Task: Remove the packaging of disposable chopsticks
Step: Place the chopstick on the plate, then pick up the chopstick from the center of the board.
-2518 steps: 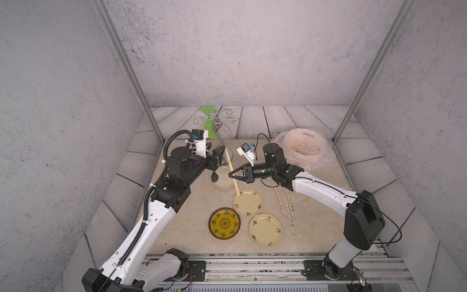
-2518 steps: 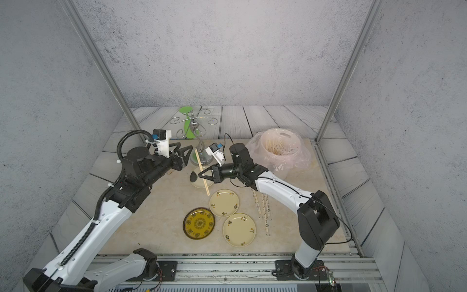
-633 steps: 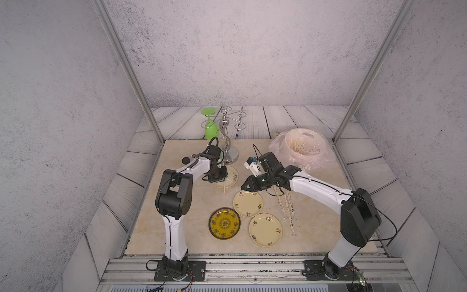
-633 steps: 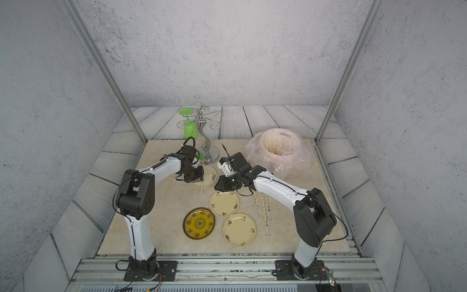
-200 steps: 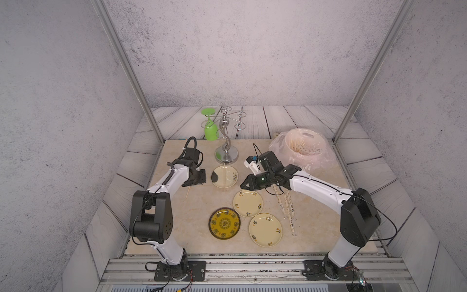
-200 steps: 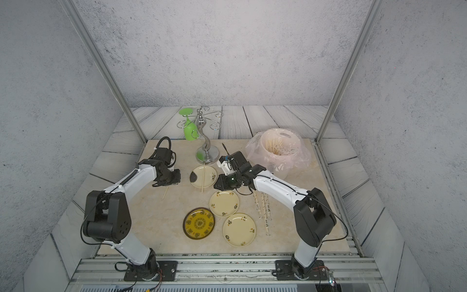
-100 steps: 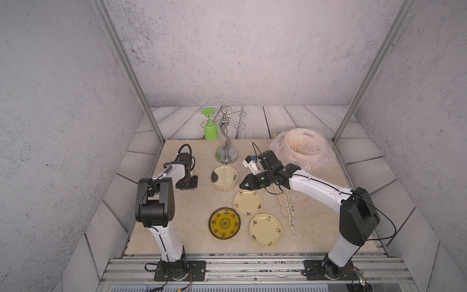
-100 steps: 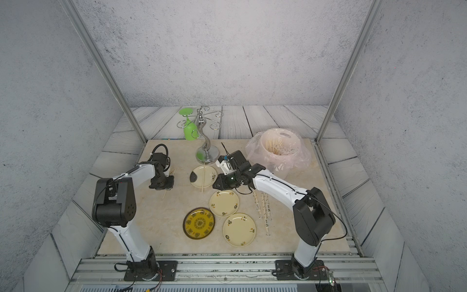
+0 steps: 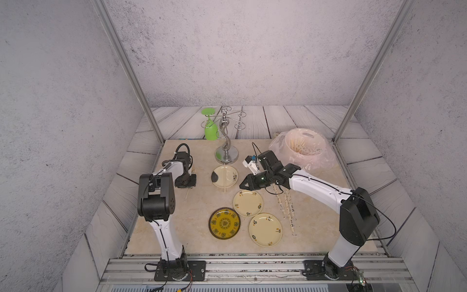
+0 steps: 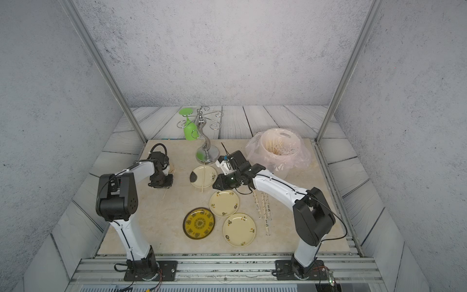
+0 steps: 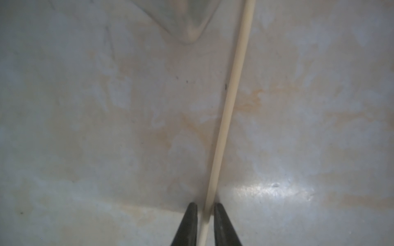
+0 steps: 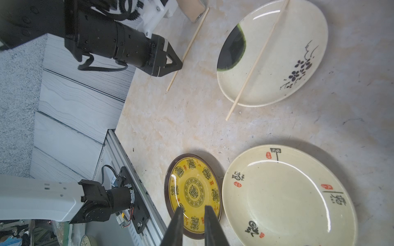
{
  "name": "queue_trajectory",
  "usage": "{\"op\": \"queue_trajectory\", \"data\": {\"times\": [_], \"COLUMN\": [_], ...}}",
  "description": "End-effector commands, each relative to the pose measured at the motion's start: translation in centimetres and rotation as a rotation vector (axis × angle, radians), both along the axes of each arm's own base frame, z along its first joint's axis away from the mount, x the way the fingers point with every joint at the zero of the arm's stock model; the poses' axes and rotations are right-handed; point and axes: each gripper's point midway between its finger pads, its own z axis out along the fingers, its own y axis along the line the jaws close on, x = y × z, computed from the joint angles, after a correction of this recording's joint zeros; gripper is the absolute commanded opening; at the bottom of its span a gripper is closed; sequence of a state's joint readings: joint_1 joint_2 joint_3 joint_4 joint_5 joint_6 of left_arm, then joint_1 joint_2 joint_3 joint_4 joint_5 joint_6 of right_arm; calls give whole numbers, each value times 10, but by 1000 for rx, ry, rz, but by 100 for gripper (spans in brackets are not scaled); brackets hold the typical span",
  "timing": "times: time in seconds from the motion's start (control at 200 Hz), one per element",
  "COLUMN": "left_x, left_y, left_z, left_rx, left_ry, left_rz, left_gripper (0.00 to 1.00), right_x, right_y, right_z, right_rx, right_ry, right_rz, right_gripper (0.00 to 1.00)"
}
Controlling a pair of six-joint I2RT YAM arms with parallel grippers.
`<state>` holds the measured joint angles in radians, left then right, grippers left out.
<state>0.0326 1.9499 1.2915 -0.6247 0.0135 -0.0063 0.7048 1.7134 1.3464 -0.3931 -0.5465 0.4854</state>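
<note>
Left gripper [image 11: 205, 204] is down on the bench [image 9: 192, 227], jaws straddling a bare chopstick [image 11: 226, 119] running lengthwise between them. Pinched or merely bracketed, we can't tell. Right gripper [image 12: 193, 207] hovers slightly parted, empty; packaging sleeves [image 9: 286, 204] lie under its arm.

Left tool [image 11: 205, 207] down low, tips barely parted; right tool [image 12: 193, 209] aloft, tips slightly apart.

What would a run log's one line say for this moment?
left fingers: straddling bare chopstick on table, grip unclear | right fingers: slightly apart, empty | wrapped chopsticks: untouched
</note>
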Motion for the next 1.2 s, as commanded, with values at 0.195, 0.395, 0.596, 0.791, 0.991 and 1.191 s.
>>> {"op": "queue_trajectory", "data": {"times": [0.195, 0.395, 0.596, 0.791, 0.991, 1.191], "left_x": [-12, -18, -18, -23, -27, -32], "left_y": [-2, -5, -14, -21, -33, -57], "left_z": [-6, -1, 14, 19, 33, 54], "left_rx": [-20, -44, -81, -113, -165, -285], "left_ry": [62, 60, 14, 18, -11, -58], "left_rz": [5, 29, 46, 77, 102, 115], "left_gripper": [9, 3, 2, 3, 3, 3], "right_x": [-1, -1, -4, -7, -9, -10], "right_y": [-2, 0, -3, -6, -7, -6], "right_z": [-14, -12, -6, -5, -3, 0], "right_rx": [-26, -13, -8, -1, 7, 21], "right_ry": [25, 25, 7, 4, -5, -9], "right_rz": [5, 6, 9, 5, 7, 12], "right_gripper": [21, 21, 21, 21, 21, 21]}}
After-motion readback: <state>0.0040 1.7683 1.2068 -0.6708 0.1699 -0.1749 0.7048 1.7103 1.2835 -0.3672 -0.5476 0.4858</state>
